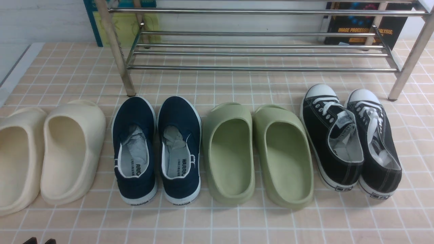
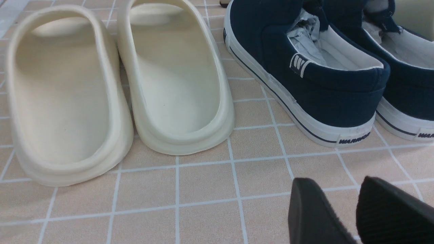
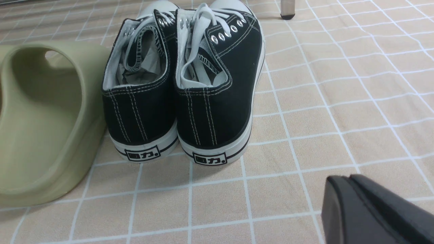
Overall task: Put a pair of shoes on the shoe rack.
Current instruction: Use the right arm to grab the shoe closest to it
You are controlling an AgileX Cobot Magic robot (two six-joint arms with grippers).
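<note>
Front view: the two black canvas lace-up sneakers sit on the pink tiled bench, near the front of the shiny metal-tube shoe rack. Left wrist view: the left tool is apart and empty. Right wrist view: the right tool shows two tips, closed together.

On the bench I count four pairs of footwear, eight pieces in all: two black lace-up sneakers, two navy slip-ons, two green foam slippers and two cream foam slippers. I see one chrome shoe rack, plus two books: one dark-covered book, one blue-and-yellow book. I make out four horizontal bars on its lower shelf.
</note>
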